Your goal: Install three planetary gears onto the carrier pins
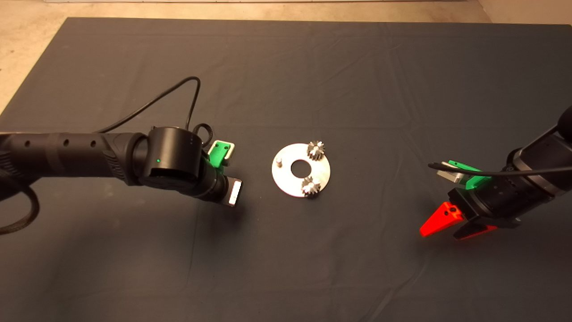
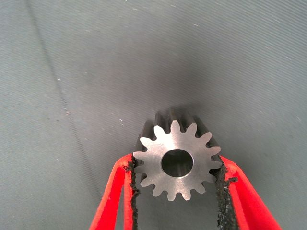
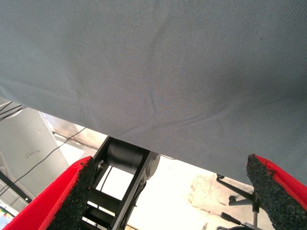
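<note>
The shiny round disc lies mid-mat. Two planetary gears sit on carrier pins at its far and near right rim. One bare pin stands at its left rim. A third silvery gear is clamped by its teeth in my left gripper, above bare mat just left of the disc. In the head view the left wrist hides those fingers and the gear. My right gripper hangs open with nothing in it, over the mat's right side.
The dark mat covers the table, with pale floor beyond its far left edge. A black cable loops up from the left arm. The right wrist view shows the mat's edge with chair wheels and a dark frame on the floor.
</note>
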Controlling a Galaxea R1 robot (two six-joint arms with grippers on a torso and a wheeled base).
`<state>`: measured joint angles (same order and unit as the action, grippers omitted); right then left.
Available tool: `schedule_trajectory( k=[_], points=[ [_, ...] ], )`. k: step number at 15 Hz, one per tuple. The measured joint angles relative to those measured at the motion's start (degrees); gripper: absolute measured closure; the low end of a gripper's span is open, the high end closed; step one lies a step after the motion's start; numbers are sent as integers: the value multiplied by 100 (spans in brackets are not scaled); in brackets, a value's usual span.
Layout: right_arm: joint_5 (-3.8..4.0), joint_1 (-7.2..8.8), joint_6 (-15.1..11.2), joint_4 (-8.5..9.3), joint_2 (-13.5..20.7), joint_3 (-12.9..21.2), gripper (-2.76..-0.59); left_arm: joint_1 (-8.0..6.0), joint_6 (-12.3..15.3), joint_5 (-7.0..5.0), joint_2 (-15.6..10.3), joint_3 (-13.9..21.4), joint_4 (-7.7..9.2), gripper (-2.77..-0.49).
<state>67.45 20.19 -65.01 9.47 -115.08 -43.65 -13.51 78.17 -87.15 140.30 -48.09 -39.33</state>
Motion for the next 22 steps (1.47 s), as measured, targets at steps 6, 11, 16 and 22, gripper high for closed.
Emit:
schedule_trajectory(
  k=[6, 11, 16, 22],
  points=[
    [1, -1, 0, 2, 2, 0, -233, -421, -307, -35, 299, 44, 30, -72],
    [2, 1, 2, 2, 0, 0, -233, -971, -908, -26, 786, -482, 427, -71],
    [2, -1, 1, 2, 0, 0, -233, -1067, -1296, -30, 1288, -1001, 794, -70],
    [-1, 1, 2, 4, 0, 0, -233, -1163, -1441, -28, 1772, -1407, 932, -70]
  ],
)
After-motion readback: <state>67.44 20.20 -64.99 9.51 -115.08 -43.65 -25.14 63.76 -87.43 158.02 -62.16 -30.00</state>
